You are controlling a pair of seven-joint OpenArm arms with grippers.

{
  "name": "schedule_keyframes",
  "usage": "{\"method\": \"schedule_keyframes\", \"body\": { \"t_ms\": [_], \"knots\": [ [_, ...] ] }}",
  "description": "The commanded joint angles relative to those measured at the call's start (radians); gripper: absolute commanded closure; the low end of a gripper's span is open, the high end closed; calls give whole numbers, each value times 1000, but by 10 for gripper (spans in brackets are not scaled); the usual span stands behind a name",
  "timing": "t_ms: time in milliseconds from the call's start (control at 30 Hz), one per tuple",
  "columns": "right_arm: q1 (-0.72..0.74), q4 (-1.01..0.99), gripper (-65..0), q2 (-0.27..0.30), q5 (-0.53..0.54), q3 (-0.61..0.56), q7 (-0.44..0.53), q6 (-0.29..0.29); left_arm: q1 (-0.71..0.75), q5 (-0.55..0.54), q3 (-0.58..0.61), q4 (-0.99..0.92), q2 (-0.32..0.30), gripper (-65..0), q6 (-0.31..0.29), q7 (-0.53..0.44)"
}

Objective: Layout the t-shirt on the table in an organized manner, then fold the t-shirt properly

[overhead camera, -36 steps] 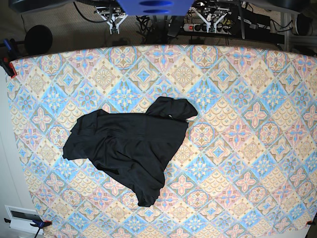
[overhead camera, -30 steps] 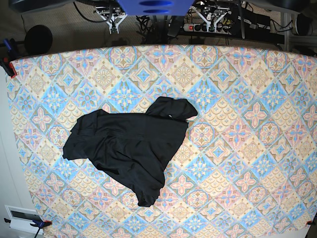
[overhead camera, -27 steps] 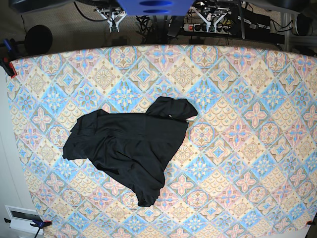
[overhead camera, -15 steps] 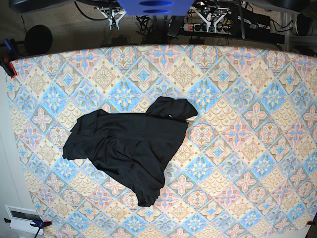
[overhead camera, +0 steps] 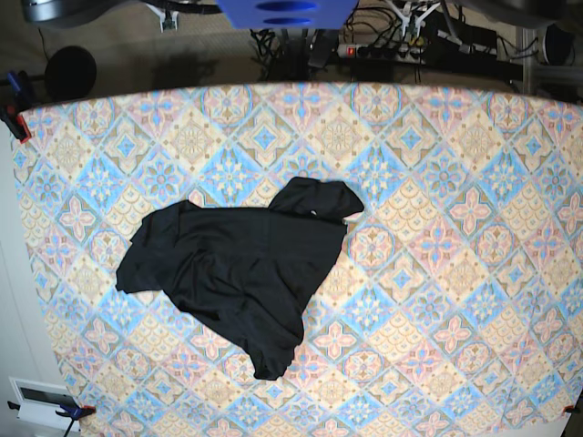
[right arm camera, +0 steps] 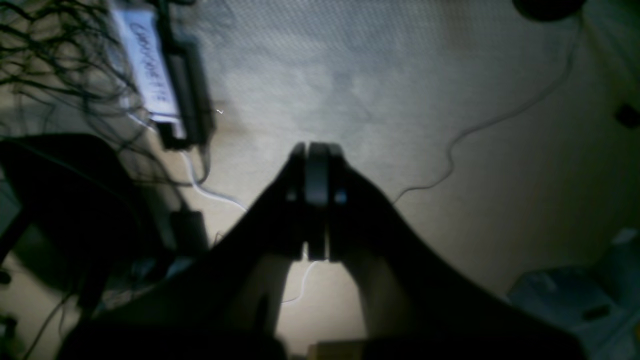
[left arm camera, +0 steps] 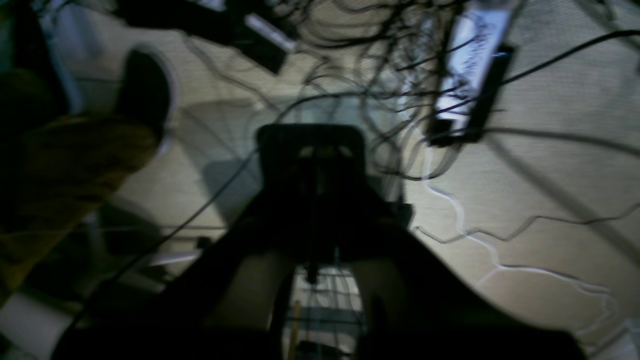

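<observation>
Base view first: the t-shirt (overhead camera: 241,273) lies crumpled on the tabletop (overhead camera: 455,228), left of the tabletop's centre, in exactly the same heap as a second ago, with one dark lobe bunched at its upper right and a narrow tail trailing toward the tabletop's near edge. What has changed is beyond the tabletop's far edge: the two metal grippers that showed there moments ago have slid almost out of the top of the frame, so both arms are moving while the garment is untouched. I judge the layout step has not begun; the arms seem only to be leaving their rest pose.

Left wrist view: the left gripper (left arm camera: 311,150) is a dark, blurred silhouette with its jaws pressed together and nothing between them. It looks down on carpet, a tangle of cables (left arm camera: 380,55) and a power strip (left arm camera: 472,60) up and to the right of it; no tabletop or t-shirt appears here.

Right wrist view: the right gripper (right arm camera: 316,165) is likewise closed tight and empty, over bare carpet with a power strip (right arm camera: 155,75) up to its left. Both must still travel over the tabletop and open before the t-shirt can be spread flat.
</observation>
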Motion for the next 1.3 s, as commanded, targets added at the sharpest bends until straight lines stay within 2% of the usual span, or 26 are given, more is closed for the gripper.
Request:
{"method": "schedule_keyframes", "body": {
  "t_ms": [0, 67, 167, 267, 400, 500, 600, 767, 833, 900, 1033, 1267],
  "knots": [
    [-53, 28, 0, 3, 4, -4, -6, 11, 47, -2, -3, 60, -15, -2, 0, 8],
    [-102, 102, 0, 40, 4, -2, -6, 11, 123, -2, 0, 202, -41, -2, 0, 22],
    [-173, 211, 0, 62, 30, -2, -5, 11, 231, -2, -3, 402, -60, -2, 0, 23],
    [-262, 341, 0, 63, 157, -2, -3, 11, 337, -2, -1, 601, -93, -2, 0, 25],
    [-383, 559, 0, 132, 332, -2, -3, 11, 461, -2, -6, 833, -120, -2, 0, 27],
    [-475, 713, 0, 167, 388, -2, 0, 11, 527, -6, -6, 965, -152, -2, 0, 27],
    [-533, 854, 0, 198, 389, 0, 0, 11, 561, -45, -6, 1092, -173, -2, 0, 59],
    [-604, 1049, 0, 204, 389, 115, -6, 11, 568, -177, -7, 1316, -232, -2, 0, 244],
    [-627, 1124, 0, 204, 389, 144, -6, 11, 568, -232, -7, 1381, -258, -2, 0, 281],
    [-641, 1193, 0, 204, 389, 154, -6, 11, 568, -276, -7, 1428, -281, -2, 0, 283],
    [-647, 1290, 0, 207, 389, 164, -11, 11, 559, -292, -9, 1464, -299, -2, 0, 281],
    [-638, 1374, 0, 207, 389, 171, -188, 11, 390, -292, -43, 1465, -291, -2, 0, 287]
  ]
}}
